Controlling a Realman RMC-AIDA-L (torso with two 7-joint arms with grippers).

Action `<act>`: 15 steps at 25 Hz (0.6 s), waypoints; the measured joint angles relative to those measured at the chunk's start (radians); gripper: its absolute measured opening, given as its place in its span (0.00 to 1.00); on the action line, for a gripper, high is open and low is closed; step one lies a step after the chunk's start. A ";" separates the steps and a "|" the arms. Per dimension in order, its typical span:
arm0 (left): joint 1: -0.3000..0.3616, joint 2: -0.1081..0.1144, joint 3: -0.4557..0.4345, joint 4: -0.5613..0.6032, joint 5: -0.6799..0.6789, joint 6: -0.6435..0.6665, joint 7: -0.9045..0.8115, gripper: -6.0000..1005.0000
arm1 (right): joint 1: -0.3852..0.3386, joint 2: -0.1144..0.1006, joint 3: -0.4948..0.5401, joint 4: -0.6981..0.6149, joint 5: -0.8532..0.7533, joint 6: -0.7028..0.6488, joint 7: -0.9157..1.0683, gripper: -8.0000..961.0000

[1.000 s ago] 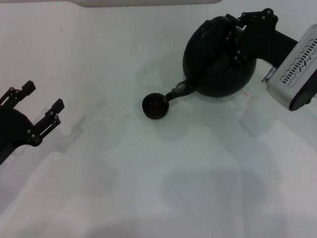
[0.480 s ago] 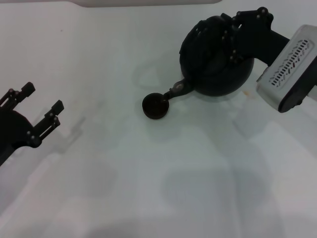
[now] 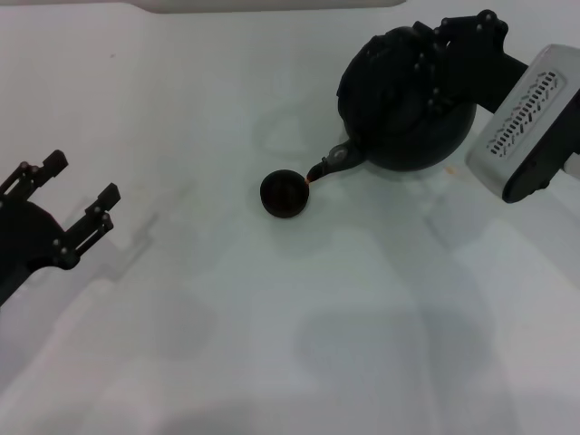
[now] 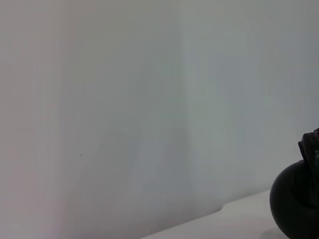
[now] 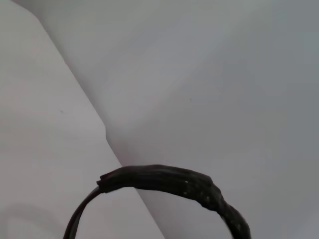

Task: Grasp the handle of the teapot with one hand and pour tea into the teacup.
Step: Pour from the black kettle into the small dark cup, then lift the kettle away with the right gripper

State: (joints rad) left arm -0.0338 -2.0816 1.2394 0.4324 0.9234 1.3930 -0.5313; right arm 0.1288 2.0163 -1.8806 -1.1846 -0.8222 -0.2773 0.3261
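Teapot, tilted, spout lowered toward the cup; a thin reddish stream runs from the spout tip to the cup's rim. Right gripper is clamped on the handle above the teapot body, on the side of the teapot away from the cup. Cup stands on the white surface, just beside the spout. Left gripper hovers well apart from the cup, on the side opposite the teapot, fingers spread and holding nothing. Left wrist view shows only an edge of the teapot.
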 joint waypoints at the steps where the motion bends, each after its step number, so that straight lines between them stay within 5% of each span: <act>1: -0.003 0.000 0.000 -0.002 0.000 0.000 0.000 0.74 | 0.000 -0.001 0.000 -0.001 0.000 0.001 0.000 0.12; 15: -0.025 0.000 0.000 -0.023 -0.022 -0.001 0.003 0.74 | 0.011 -0.008 0.008 -0.002 0.003 -0.002 0.000 0.12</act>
State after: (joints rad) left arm -0.0591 -2.0816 1.2399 0.4092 0.9011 1.3924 -0.5282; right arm 0.1396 2.0084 -1.8722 -1.1866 -0.8191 -0.2796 0.3259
